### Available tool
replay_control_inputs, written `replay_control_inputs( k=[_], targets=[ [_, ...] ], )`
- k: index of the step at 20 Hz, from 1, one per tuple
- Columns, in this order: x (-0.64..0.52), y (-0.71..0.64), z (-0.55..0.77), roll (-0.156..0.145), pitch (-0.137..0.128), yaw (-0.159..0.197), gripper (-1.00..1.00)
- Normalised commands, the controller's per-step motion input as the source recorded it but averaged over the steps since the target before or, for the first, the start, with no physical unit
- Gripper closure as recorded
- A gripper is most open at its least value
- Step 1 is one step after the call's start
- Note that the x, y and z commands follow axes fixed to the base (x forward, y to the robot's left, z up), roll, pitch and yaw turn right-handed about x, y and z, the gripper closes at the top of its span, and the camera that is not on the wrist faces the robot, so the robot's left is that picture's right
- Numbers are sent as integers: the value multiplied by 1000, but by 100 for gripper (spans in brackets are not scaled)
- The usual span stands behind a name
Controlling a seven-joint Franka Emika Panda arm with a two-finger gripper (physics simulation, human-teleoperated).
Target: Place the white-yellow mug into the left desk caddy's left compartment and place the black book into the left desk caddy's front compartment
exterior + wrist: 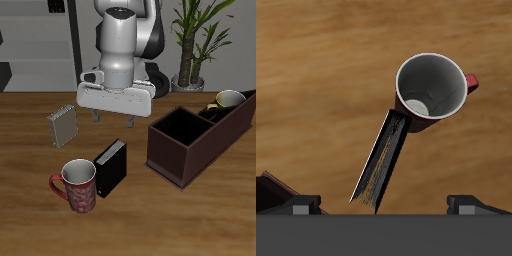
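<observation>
Standing at three o'clock on the surface [30, 215], the left desk caddy [190, 150] is seen with the white-yellow mug [228, 100] in its far section. The black book [110, 168] is stood centrally, touching the red mug [78, 186]. Jaws [113, 120] are held apart, empty.
</observation>
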Motion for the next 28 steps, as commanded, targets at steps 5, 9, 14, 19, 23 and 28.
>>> replay_control_inputs(
  k=[5, 9, 14, 19, 23, 28],
  targets=[
    [47, -116, 2, 18, -21, -17, -100],
    [74, -133, -62, -45, 0, -74, -100],
    [107, -43, -164, -18, 9, -7, -100],
    [133, 165, -211, 23, 4, -1, -100],
    [91, 55, -121, 6, 16, -17, -100],
    [124, -1, -228, 6, 30, -19, -100]
  ],
)
